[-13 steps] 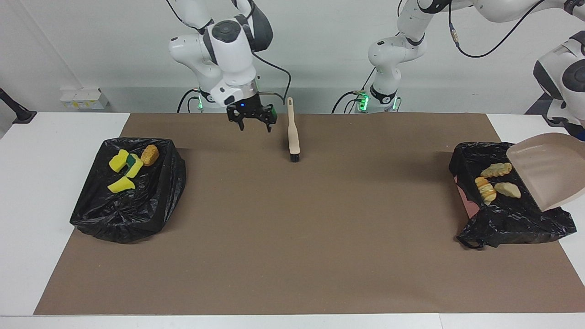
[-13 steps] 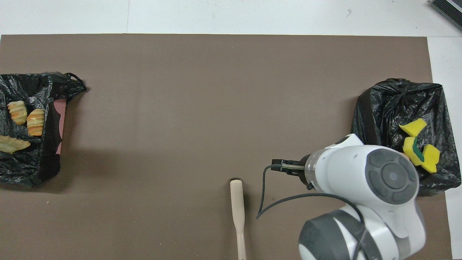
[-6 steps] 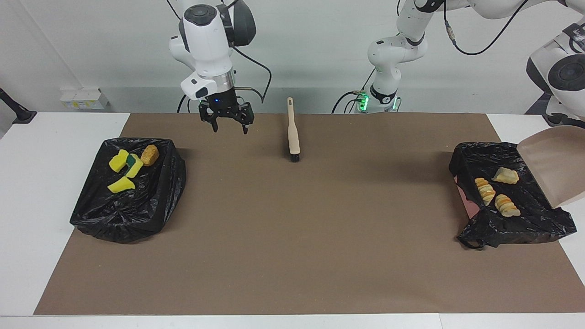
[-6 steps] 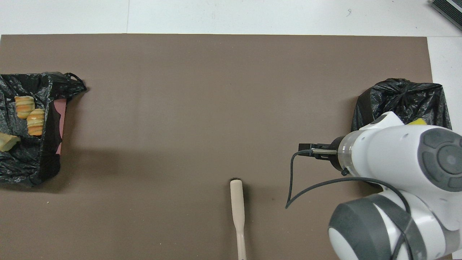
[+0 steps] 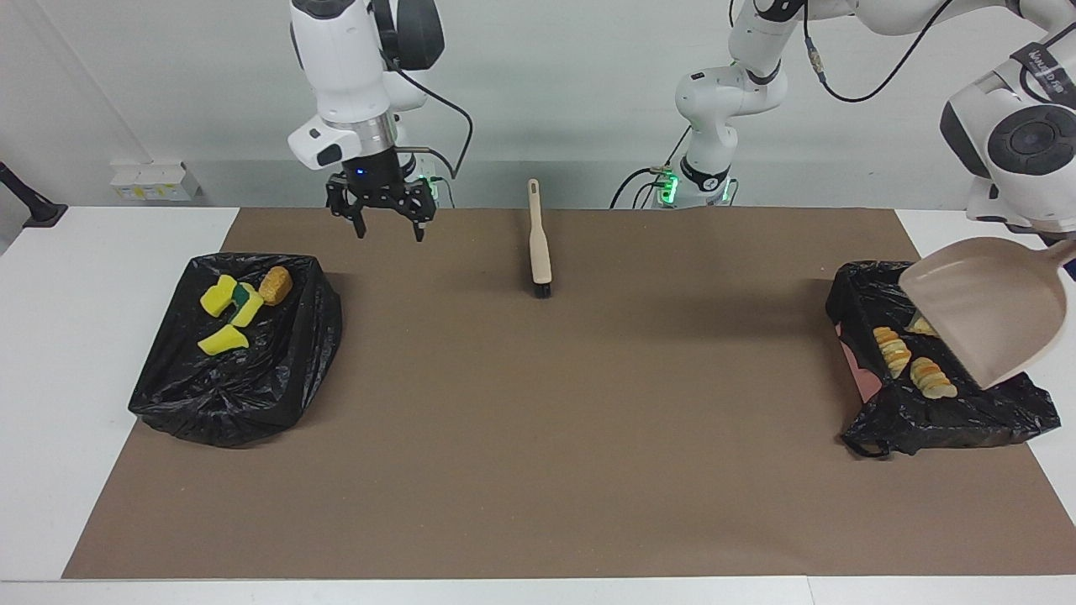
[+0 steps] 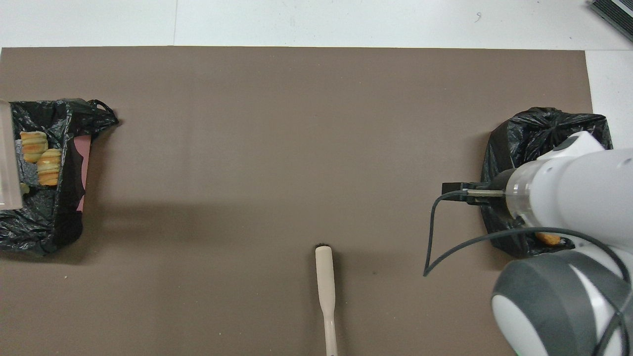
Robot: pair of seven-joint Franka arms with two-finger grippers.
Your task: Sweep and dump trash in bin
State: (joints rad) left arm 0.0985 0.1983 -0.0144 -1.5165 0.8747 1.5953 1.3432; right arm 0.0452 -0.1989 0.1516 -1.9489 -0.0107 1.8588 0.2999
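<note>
Trash [image 5: 244, 304] lies in two black bags [image 5: 239, 353] at the tabletop's [image 5: 538, 420] ends.
Right gripper [image 5: 382, 220] hangs with fingers spread, empty, over the brown mat; the left gripper's fingers are unseen, dustpan [image 5: 988, 311] over the other bag.

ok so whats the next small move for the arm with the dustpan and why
Probably lift the dustpan clear of the black bin bag and set it down on the mat. It hangs tipped over the bag from the left arm, whose gripper is out of view, and three pale chunks already lie inside. No scraps show on the brown mat.
</note>
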